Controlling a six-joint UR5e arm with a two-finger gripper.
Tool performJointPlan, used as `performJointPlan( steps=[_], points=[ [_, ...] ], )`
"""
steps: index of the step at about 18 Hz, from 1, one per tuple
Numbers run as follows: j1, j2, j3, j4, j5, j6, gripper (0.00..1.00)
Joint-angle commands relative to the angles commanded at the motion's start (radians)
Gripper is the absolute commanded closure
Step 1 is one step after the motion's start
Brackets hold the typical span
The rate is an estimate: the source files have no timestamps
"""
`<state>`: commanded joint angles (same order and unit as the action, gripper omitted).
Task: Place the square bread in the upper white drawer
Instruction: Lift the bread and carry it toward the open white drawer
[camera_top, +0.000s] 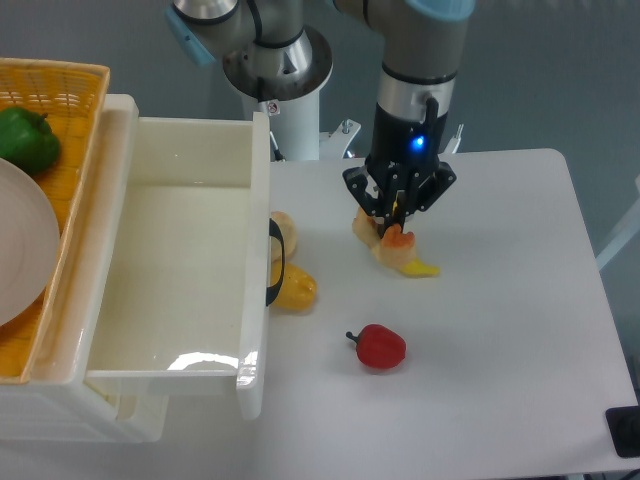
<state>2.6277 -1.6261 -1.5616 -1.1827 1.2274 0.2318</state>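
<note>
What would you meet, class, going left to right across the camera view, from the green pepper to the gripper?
Green pepper → white plate → upper white drawer → orange-yellow pastry → square bread, held in the gripper.

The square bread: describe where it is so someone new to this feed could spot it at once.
Start at the big white drawer pulled open on the left, then look right across the table to the arm's tool. The square bread is the pale tan piece held in that tool. Unlike the pale round bun and glossy yellow pastry by the drawer's handle, it is lumpy and pinched between the fingers.
</note>
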Motion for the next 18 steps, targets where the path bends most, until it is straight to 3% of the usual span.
performJointPlan(
  steps=[4, 9, 18],
  points=[
    [-0.008, 0.034, -0.002, -0.005, -0.008, -0.011, 0.78],
    [-0.032, 0.072, -0.002, -0.064, -0.039, -0.012, 0.77],
    [-0.118, 0.072, -0.008, -0.141, -0.045, -0.012, 0.76]
  ],
)
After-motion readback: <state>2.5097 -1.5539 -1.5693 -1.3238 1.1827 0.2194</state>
